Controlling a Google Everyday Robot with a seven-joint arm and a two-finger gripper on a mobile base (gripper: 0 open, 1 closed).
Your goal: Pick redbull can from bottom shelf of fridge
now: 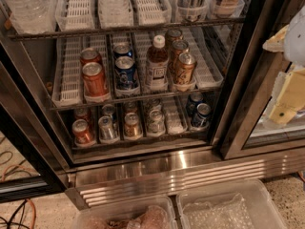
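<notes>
The fridge (248, 80) stands open, with a black frame and a ribbed steel base panel. Its bottom shelf (143, 140) holds lanes of small cans. The redbull can (107, 127), slim and silver-grey with a shiny top, stands at the front of the second lane from the left. It sits between an orange-red can (82, 132) and a gold can (132, 125). My gripper (288, 97), pale yellow under a white arm part, hangs at the right edge of the view. It is in front of the glass door, well right of and above the can, and holds nothing.
A second grey can (155, 121) and dark blue cans (201, 114) stand further right on the bottom shelf. The rack above holds bigger cans and a brown bottle (157, 63). Two clear plastic bins (224, 206) sit on the floor in front of the base panel. Cables lie at the lower left.
</notes>
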